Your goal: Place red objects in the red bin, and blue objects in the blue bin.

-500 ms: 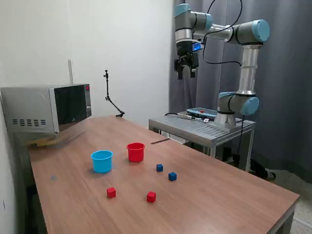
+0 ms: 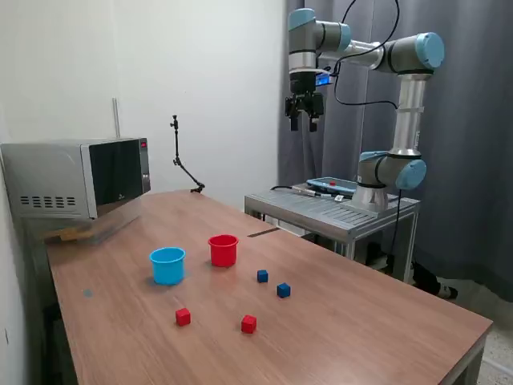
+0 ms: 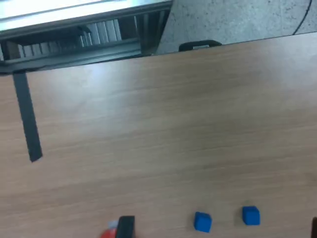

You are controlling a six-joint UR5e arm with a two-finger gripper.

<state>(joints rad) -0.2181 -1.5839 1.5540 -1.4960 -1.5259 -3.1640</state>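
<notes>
Exterior view, hand [image 2: 304, 123] high above table [image 2: 361, 321], cubes mid-table

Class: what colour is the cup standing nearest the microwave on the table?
Light blue; the cup shows best in the exterior view.

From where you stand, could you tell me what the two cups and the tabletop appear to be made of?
The red cup and light blue cup look like smooth, slightly glossy plastic: uniform colour, thin rolled rims. The table shows brown wood grain, probably matte laminate rather than solid wood.
</notes>
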